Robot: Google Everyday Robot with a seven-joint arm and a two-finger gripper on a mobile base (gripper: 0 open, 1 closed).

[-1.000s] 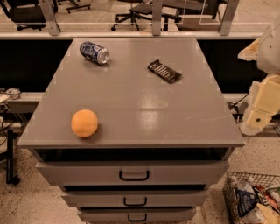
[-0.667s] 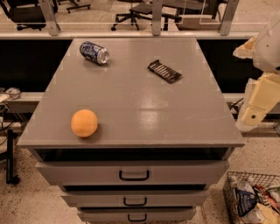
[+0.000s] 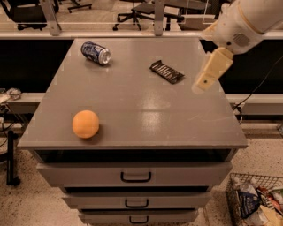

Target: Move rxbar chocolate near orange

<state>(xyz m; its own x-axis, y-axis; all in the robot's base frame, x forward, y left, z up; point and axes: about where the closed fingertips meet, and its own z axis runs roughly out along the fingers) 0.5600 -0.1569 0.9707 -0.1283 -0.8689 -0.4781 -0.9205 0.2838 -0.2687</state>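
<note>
Pincer (image 3: pixel 201 84) noted above the right rear part of the bench (image 3: pixel 146 110), just to the right of the rxbar chocolate (image 3: pixel 166 72) and clear of it. It shows as one cream-coloured piece slanting down and leftward from a white arm (image 3: pixel 247 22). Whether it is released or clenched cannot be told from this view. The arm is cut off by the upper right corner. The lowest drawer (image 3: pixel 138 217) is cropped by the bottom edge, and the dark gap beneath the bench top hides whatever lies inside. A wire basket (image 3: pixel 256 203) at lower right is partly out of view, its contents a jumble that cannot be identified. Office chairs (image 3: pixel 146 11) beyond the rear rail are seen only at their seats and bases. The bench top is plain grey with a faint sheen near its middle. Its drawer fronts are grey with dark handles. The floor is pale and speckled, and a dark cable (image 3: pixel 261 84) trails down at the right. The rxbar chocolate lies flat and diagonal at right rear, in a dark wrapper with pale markings too small to read. The orange (image 3: pixel 86 124) sits near the left front edge, well apart from the bar. A blue-and-silver drink can (image 3: pixel 96 53) lies on its side at left rear.
</note>
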